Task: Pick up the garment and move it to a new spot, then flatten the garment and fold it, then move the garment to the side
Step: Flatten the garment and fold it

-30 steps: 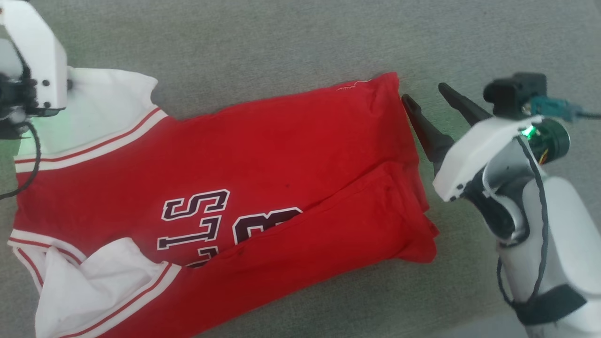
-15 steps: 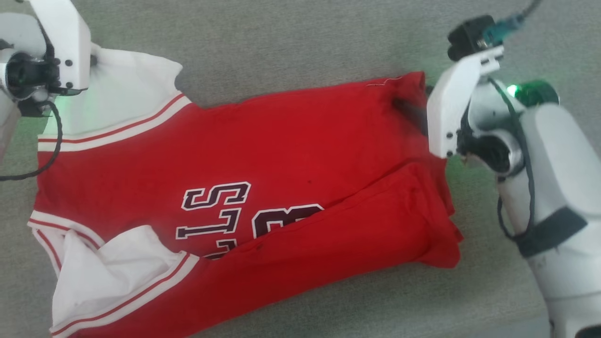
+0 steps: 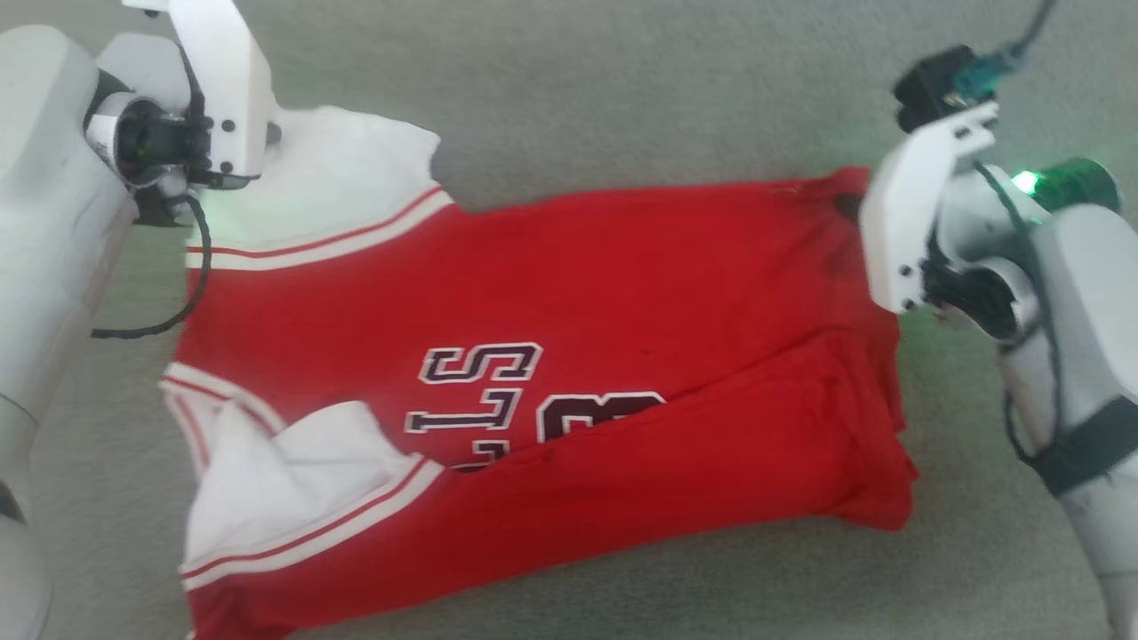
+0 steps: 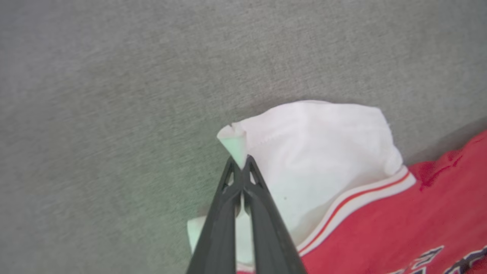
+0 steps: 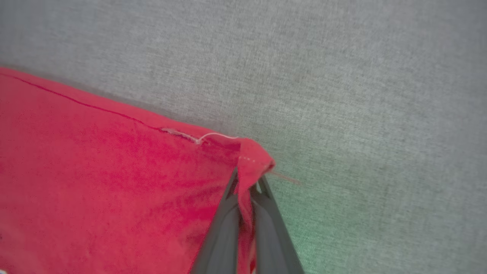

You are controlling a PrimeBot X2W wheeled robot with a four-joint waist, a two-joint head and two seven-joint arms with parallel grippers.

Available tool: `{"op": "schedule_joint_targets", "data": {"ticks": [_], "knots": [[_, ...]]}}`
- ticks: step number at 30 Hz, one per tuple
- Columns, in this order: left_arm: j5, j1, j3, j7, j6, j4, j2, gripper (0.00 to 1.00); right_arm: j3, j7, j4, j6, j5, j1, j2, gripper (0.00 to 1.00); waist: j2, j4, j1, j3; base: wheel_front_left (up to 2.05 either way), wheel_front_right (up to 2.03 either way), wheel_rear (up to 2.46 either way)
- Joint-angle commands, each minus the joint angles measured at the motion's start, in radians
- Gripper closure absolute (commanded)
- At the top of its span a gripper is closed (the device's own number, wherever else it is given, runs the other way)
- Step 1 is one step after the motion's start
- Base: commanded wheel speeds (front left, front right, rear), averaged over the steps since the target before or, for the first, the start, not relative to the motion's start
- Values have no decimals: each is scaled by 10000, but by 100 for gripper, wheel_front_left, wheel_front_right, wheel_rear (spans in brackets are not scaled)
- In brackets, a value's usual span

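Note:
The garment (image 3: 622, 284), a red jersey with black-and-white lettering, lies spread on the grey surface with its lower edge folded over. One white sleeve (image 3: 347, 196) lies at the upper left, the other (image 3: 284, 480) at the lower left. My left gripper (image 4: 240, 161) is shut on the corner of the upper white sleeve (image 4: 312, 152); in the head view its fingers sit under the white wrist housing (image 3: 271, 133). My right gripper (image 5: 247, 182) is shut on the red hem corner (image 5: 251, 156) at the garment's far right (image 3: 846, 206).
Grey woven fabric surface (image 3: 622, 80) lies all around the garment, with open room above it and to the right. A black cable (image 3: 191, 284) loops from my left wrist beside the sleeve.
My right gripper, open beside the hem a second ago, has moved onto the hem corner and shut on it. My left gripper stayed on the sleeve corner. The head camera has shifted.

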Motion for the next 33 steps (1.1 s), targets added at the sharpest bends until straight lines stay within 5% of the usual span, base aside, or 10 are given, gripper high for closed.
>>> {"op": "schedule_joint_targets", "data": {"ticks": [1,12,20,27,33], "knots": [[61,-12,-85,148,12,-47,46,100,-37,-83,-127,1,84,226,-163,100,0,447,0,-485,0,0,0],[24,775,-431,1122,670,-2418,550,100,-486,284,-1951,1,621,2117,-1309,100,0,1470,0,-1681,0,0,0],[-320,2564,-613,1968,2377,-6957,2345,100,-1046,1193,-3565,1,1032,3919,-1822,100,0,1727,0,-2097,0,0,0],[-607,4343,-873,2054,4044,-10332,3731,100,-1697,1684,-4107,1,1020,5202,-1537,100,0,1772,0,-2015,0,0,0],[-789,5355,-1005,1374,4077,-9993,3574,100,-1717,1689,-3584,1,964,5337,-1059,100,0,1678,0,-1969,0,0,0]]}}
